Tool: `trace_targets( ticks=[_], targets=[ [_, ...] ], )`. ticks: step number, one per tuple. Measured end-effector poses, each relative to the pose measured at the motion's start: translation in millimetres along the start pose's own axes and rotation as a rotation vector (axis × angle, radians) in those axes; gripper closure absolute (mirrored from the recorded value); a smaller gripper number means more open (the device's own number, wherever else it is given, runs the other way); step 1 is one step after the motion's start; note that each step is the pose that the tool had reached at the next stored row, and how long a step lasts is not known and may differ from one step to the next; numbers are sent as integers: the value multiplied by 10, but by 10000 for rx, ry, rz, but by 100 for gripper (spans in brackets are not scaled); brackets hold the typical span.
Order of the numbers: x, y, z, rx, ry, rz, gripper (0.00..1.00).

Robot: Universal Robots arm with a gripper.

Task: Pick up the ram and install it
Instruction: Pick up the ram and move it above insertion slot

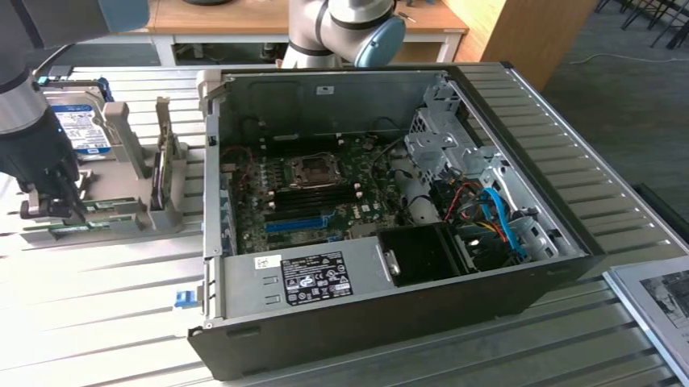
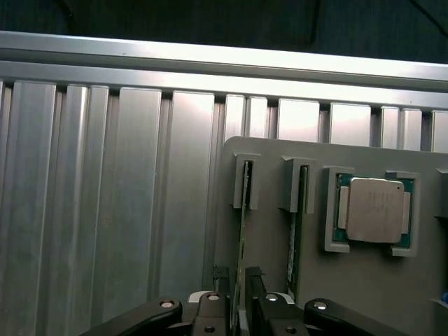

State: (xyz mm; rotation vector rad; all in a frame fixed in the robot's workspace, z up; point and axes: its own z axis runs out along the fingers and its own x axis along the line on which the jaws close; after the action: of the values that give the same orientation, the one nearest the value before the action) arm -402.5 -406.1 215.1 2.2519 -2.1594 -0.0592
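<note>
Ram (image 2: pixel 243 238) stood on edge in a slot of the grey holder (image 2: pixel 269 231), directly under the gripper (image 2: pixel 238 306), its long axis running along the gap between the fingers (image 2: pixel 218 302). Jaws were apart, one either side; the arm pointed straight down, at the exterior view's left of the open computer case (image 1: pixel 323 97)

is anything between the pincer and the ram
Nothing visible. The open pincer straddles the ram, which stands on edge in its grey holder, with one finger on each side.
</note>
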Motion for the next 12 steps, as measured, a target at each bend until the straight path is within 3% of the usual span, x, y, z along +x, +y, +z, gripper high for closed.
trace_targets(
  ticks=[12],
  targets=[
    [6,-26,52,2,-1,-3,76]
  ],
)
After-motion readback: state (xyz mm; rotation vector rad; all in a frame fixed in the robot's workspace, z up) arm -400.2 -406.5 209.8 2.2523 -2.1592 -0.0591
